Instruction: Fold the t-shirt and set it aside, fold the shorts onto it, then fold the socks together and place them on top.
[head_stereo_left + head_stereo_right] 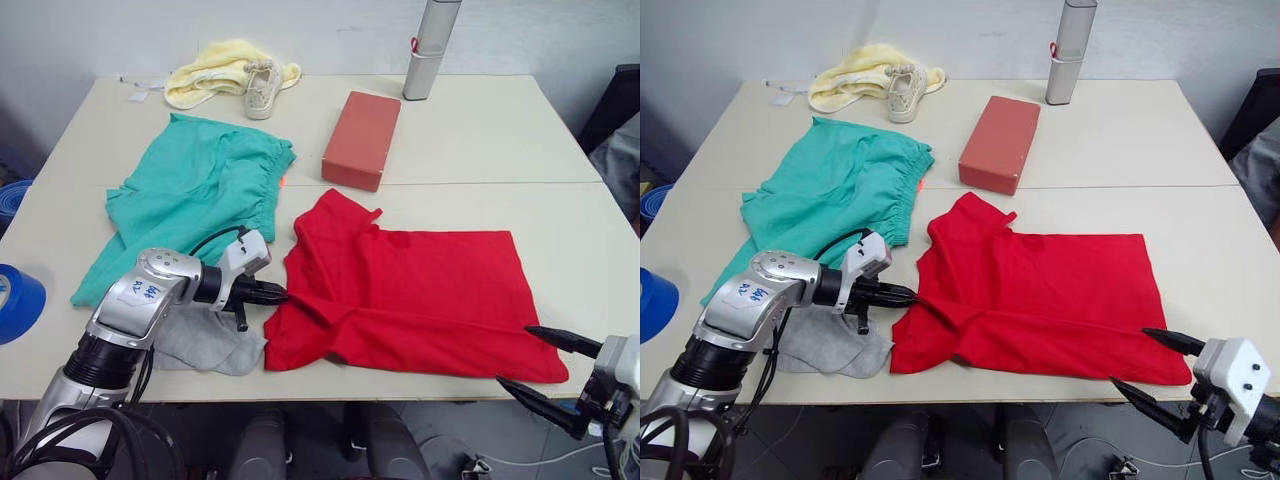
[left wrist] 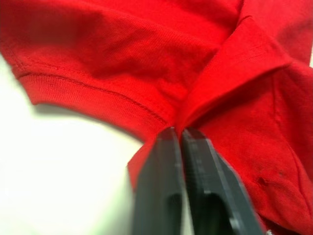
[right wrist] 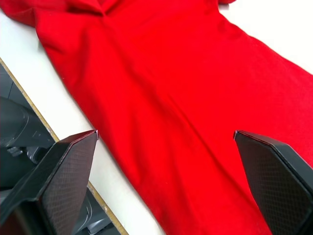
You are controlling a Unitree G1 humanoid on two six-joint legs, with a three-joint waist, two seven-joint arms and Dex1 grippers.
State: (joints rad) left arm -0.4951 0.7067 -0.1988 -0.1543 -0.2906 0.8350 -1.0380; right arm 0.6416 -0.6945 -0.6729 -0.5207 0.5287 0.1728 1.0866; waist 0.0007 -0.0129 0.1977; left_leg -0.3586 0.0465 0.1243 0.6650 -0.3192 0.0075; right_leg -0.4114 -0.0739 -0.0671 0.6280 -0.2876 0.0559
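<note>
The left hand (image 2: pixel 180 134) pinches only a thin fold of the t-shirt (image 1: pixel 420 290) and may slip, since the open right hand (image 1: pixel 538 358) holds nothing of the hem just ahead.

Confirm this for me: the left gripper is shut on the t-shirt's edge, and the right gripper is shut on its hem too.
Not quite. The left gripper is indeed shut on the edge of the t-shirt, but the right gripper is open: the right wrist view shows its two fingers spread wide apart, one over the cloth, one past the table edge, gripping nothing.
</note>
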